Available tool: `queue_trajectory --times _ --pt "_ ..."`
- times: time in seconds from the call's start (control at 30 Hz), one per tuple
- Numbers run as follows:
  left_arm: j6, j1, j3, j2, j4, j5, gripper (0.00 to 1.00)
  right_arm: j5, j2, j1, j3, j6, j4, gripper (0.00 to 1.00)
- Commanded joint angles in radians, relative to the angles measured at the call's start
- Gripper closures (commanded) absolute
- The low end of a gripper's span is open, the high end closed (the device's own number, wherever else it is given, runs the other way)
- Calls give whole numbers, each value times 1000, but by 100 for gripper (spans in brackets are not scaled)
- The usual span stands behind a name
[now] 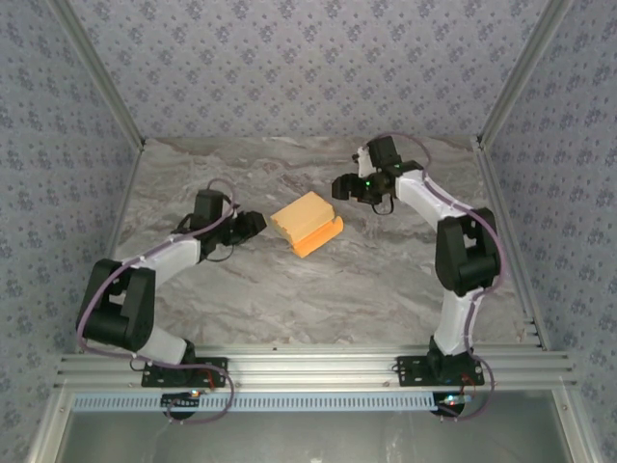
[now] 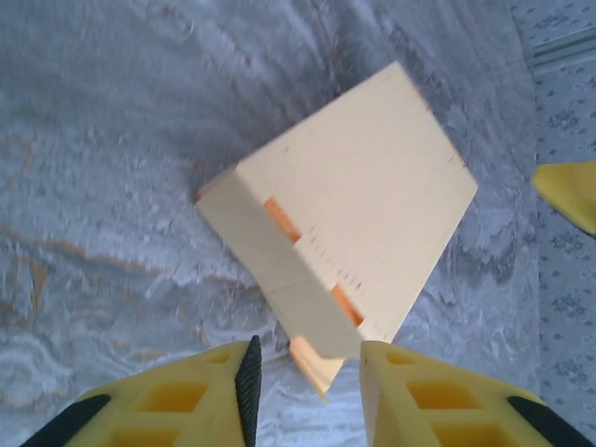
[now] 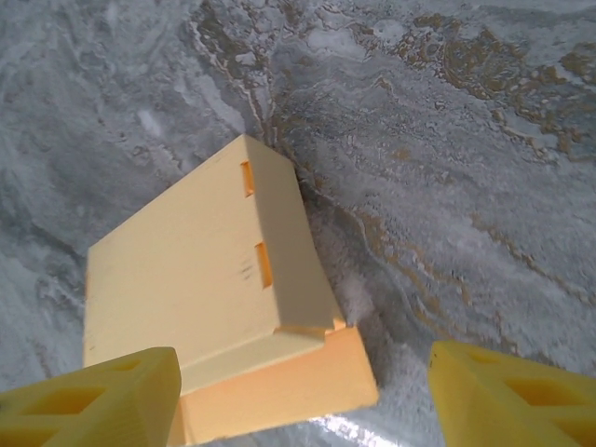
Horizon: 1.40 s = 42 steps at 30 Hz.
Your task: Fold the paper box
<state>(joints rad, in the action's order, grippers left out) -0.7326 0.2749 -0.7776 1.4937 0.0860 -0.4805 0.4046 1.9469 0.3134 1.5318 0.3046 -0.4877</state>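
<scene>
The paper box point(image 1: 306, 221) lies on the marble table between both arms. It is a small flat yellow-orange box with an orange flap sticking out at its near-right end. My left gripper point(image 1: 254, 224) sits just left of it. In the left wrist view the paper box point(image 2: 363, 196) shows two orange slots along one folded edge, and its lower corner pokes between the left gripper's point(image 2: 305, 377) parted fingers with a gap on the left side. My right gripper point(image 1: 344, 186) hovers at the box's far right. The right gripper point(image 3: 303, 410) stands wide open beyond the box's far-right corner, its fingers not pressing it.
The marble tabletop point(image 1: 386, 280) has bare room in front of the box. A metal frame rail point(image 1: 308, 367) runs along the near edge, and patterned walls close the back and sides. A yellow fingertip point(image 2: 570, 191) of the other gripper shows at the right edge of the left wrist view.
</scene>
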Motion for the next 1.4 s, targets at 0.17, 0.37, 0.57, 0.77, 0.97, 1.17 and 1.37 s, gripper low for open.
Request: queue_trajectory --times 0.17,0.37,0.57,0.77,0.97,1.17,1.37 --pt "-8 18 -95 104 -25 -9 56 109 164 -20 153 -36 -75 27" --pt "89 66 -220 213 -132 47 56 200 216 -32 152 -9 -42 29" --pt "105 98 -235 287 -160 82 56 303 245 -48 142 15 -12 29" --pt "120 124 -207 296 -170 138 59 356 262 -63 117 45 16 30" --pt "128 125 -146 280 -149 166 66 385 271 -73 102 51 23 31" --pt "118 105 -59 272 -42 112 71 428 310 -76 138 37 3 30" --pt "107 67 30 275 102 40 75 509 343 -67 156 55 8 31"
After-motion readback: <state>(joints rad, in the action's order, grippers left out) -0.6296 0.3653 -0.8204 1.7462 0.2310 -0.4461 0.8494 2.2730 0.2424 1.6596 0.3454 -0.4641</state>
